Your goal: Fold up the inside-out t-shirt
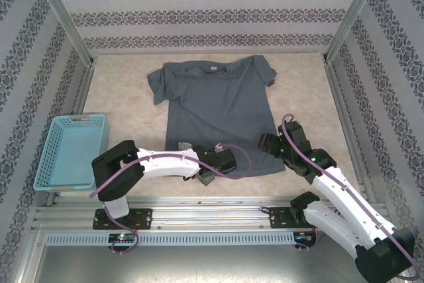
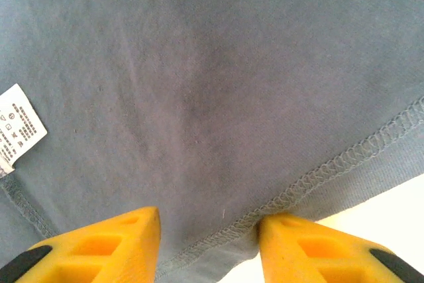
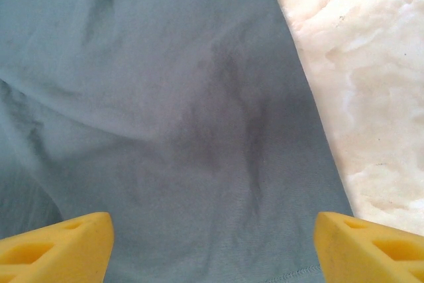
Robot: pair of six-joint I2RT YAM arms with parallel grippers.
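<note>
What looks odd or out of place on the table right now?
The dark slate-grey cloth t-shirt lies inside out: its white care label and hem stitching face up near the left gripper. Nothing else stands out.

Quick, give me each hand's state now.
Left hand: open, straddling the shirt hem.
Right hand: open, over the shirt, holding nothing.

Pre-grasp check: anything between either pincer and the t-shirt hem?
Nothing visible. The left pincer straddles the hem of the t-shirt; the right pincer hangs open over bare cloth near its side edge. The blue basket sits off to the left, apart from it.
</note>
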